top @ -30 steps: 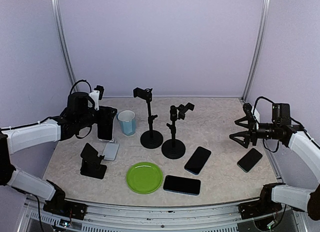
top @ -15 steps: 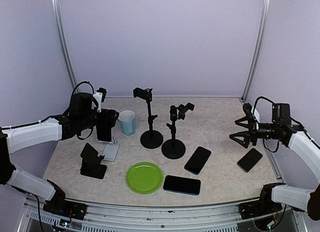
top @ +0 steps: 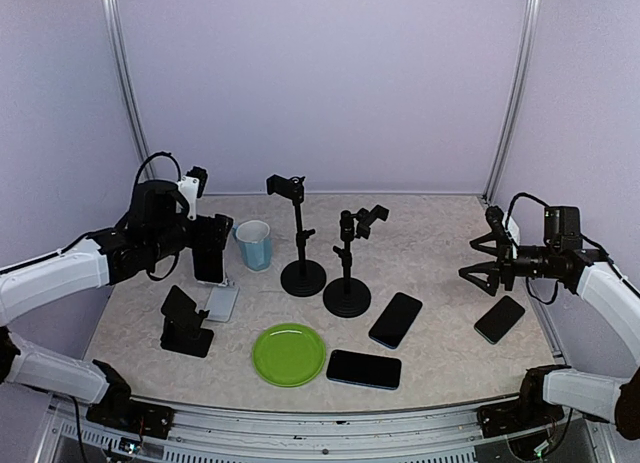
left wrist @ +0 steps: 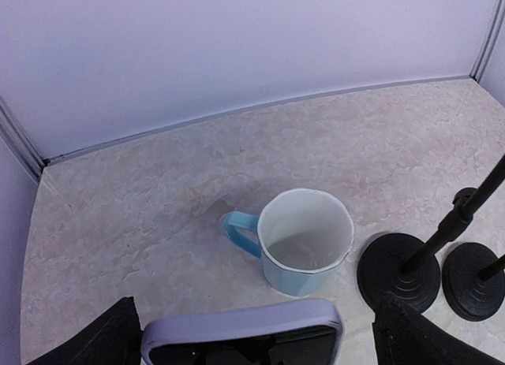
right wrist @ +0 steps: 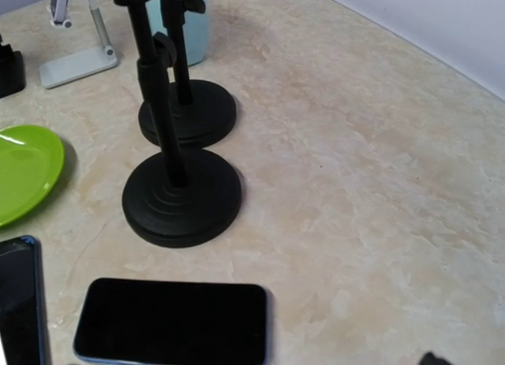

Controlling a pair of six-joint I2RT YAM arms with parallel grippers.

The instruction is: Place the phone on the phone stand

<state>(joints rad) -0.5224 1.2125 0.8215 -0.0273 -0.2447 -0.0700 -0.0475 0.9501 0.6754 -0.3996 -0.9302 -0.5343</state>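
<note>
My left gripper [top: 208, 245] is open around a phone [top: 211, 255] with a lavender case that stands upright on the white phone stand [top: 222, 302]. In the left wrist view the phone's top edge [left wrist: 241, 327] lies between my black fingers [left wrist: 102, 341]. A black folding phone stand [top: 185, 321] sits left of the green plate [top: 289, 353]. My right gripper [top: 478, 264] is open and empty above the table at the right, beside a dark phone [top: 499, 319].
A light blue cup [top: 254, 244] stands just right of the upright phone; it also shows in the left wrist view [left wrist: 304, 240]. Two black tripod stands [top: 302, 275] [top: 347, 295] stand mid-table. Two more phones [top: 395, 319] [top: 363, 369] lie near the plate.
My left gripper dipped slightly right with the phone, then came back up and left. The phone is no longer in its grip. The right arm has not moved.
</note>
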